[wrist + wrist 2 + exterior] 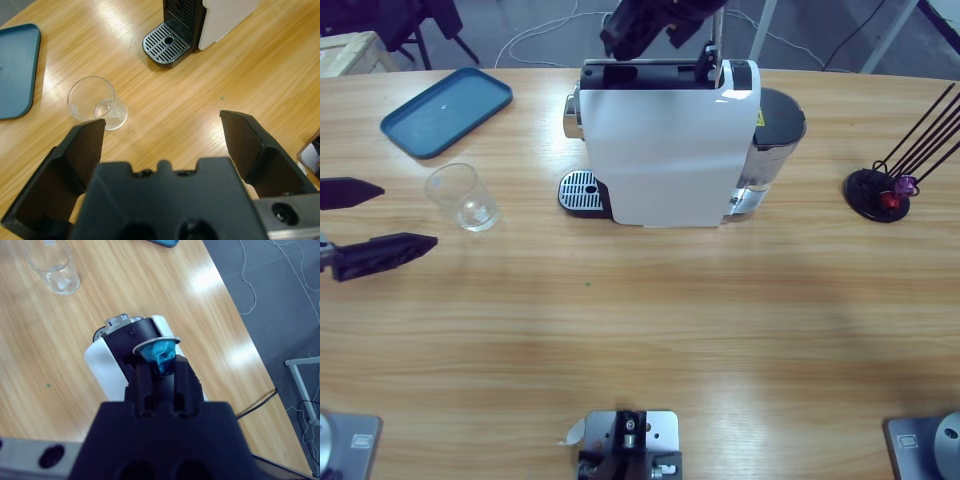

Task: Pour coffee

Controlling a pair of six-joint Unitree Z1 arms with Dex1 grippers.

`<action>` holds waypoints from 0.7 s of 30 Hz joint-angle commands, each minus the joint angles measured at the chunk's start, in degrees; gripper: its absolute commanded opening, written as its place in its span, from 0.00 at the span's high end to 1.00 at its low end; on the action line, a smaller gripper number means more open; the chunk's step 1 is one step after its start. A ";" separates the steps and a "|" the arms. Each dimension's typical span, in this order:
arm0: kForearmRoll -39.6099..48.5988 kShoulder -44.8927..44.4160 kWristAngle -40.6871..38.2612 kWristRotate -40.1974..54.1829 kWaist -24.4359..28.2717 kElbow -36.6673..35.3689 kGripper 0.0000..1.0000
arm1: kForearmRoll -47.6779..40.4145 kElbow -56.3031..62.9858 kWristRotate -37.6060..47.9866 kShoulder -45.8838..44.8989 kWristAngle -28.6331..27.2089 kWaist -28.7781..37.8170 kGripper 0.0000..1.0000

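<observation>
The white coffee machine [665, 150] stands at the table's middle back, its black drip tray [582, 192] facing left. My right gripper [159, 371] is shut on a blue capsule [161, 356] with a silver rim, held just above the machine's black top opening [131, 337]. In the high view the right gripper [642, 32] hangs over the machine's rear edge. An empty clear glass [465, 196] stands left of the drip tray. My left gripper [408, 215] is open at the table's left edge, its jaws pointing toward the glass [97, 102] without touching it.
A blue tray [447, 110] lies at the back left. A black capsule stand [880, 192] with thin rods sits at the right. The machine's lever [715, 50] is raised. Its grey water tank [775, 130] is on its right side.
</observation>
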 commanded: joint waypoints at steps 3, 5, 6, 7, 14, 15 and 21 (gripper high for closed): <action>-0.47 -2.11 0.64 0.17 0.59 3.55 0.00 | 0.66 2.30 1.80 4.05 2.84 0.10 0.98; -0.47 -2.13 0.66 0.15 0.59 3.87 0.00 | 0.79 3.04 1.96 3.87 3.11 0.10 0.98; -0.51 -2.13 0.73 0.15 0.59 3.87 0.00 | 0.79 3.48 2.07 3.73 3.16 0.10 0.98; -0.56 -2.15 0.80 0.15 0.59 3.83 0.00 | 0.77 3.78 2.07 3.61 3.02 0.10 0.98; -0.56 -2.27 0.75 0.15 0.59 3.97 0.00 | 0.96 3.94 2.31 3.43 2.61 0.10 0.97; -0.56 -2.41 0.75 0.15 0.59 4.04 0.00 | 0.96 3.94 2.49 3.52 2.70 0.10 0.96; -0.56 -2.50 0.75 0.06 0.59 4.64 0.00 | 0.95 4.11 3.23 2.20 1.03 0.10 0.36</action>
